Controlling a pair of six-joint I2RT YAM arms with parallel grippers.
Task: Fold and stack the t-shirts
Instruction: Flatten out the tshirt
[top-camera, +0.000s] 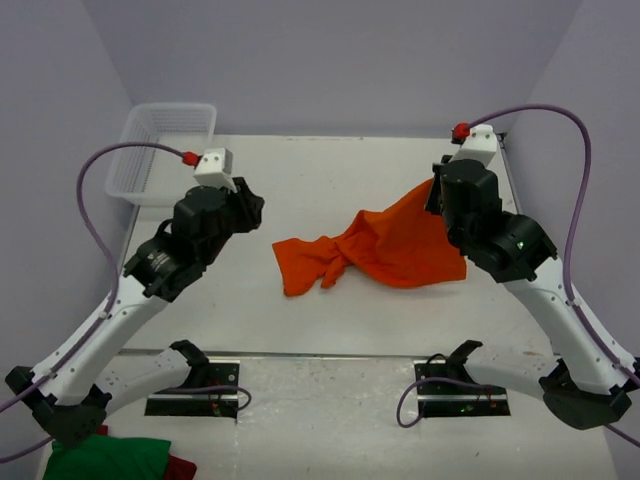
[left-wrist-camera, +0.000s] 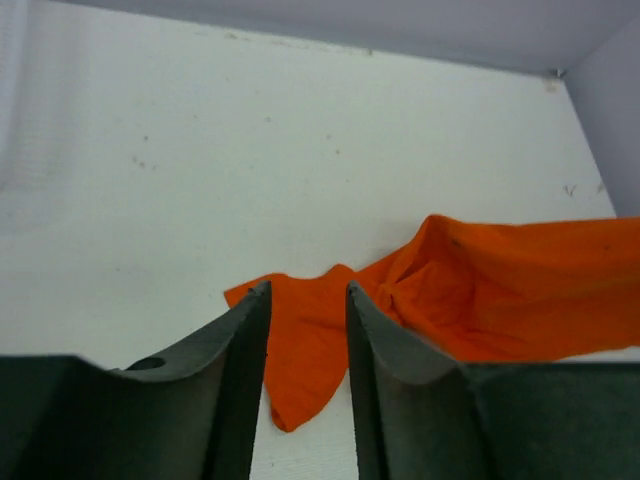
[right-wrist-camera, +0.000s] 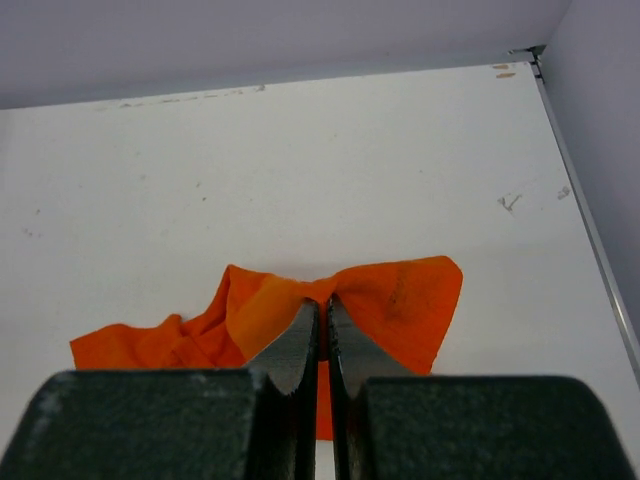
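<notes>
On the white table (top-camera: 300, 170), a pale basket (top-camera: 150, 160) sits far-left — green cloth (top-camera: 110, 458) lies bunched near-left.

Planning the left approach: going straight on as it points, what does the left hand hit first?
Probably the crumpled end of the bright orange fabric t-shirt, framed by the open left hand and lying on the white table. Nothing else shows in that line; depth is unclear.

Pale lilac walls (top-camera: 330, 60) are enclosing a white tabletop (top-camera: 330, 180) on three sides; a clear plastic basket (top-camera: 185, 120) is sitting at its far left corner.
</notes>
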